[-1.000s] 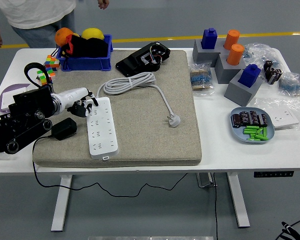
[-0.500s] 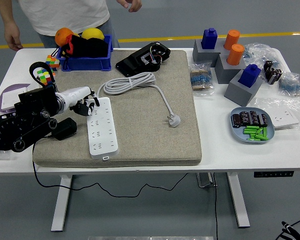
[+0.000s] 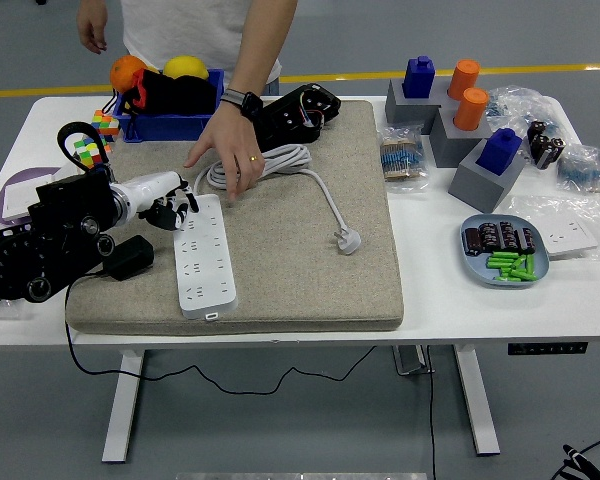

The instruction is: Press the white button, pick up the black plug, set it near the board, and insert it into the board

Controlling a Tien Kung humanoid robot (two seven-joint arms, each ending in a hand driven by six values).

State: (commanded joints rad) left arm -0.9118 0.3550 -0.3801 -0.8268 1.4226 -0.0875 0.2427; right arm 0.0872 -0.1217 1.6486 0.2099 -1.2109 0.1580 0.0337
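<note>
The black plug (image 3: 128,257) lies on the left edge of the grey mat (image 3: 310,250), just left of the white power strip (image 3: 202,255) and near-left of the left hand (image 3: 165,205). Plug and hand are apart. The strip lies lengthwise, far to near, on the left part of the mat, and its white cable (image 3: 270,165) is coiled at the mat's far side, the cable's white plug (image 3: 348,240) lying loose at mid-mat.

The left arm (image 3: 40,240) comes in from the left edge, low over the tabletop (image 3: 480,300), forearm pointing right. Its hand sits at the far left corner of the strip, dark fingers (image 3: 177,210) curled downward and close together, holding nothing. Whether the fingertips touch the strip cannot be told.

A person stands at the far side. One of the person's hands (image 3: 228,150) reaches down over the mat, palm down, fingers spread, above the coiled cable with fingertips at the far end of the strip, just right of the robot's hand. The other person's hand (image 3: 90,25) hangs at the far left, clear of the tabletop.
</note>
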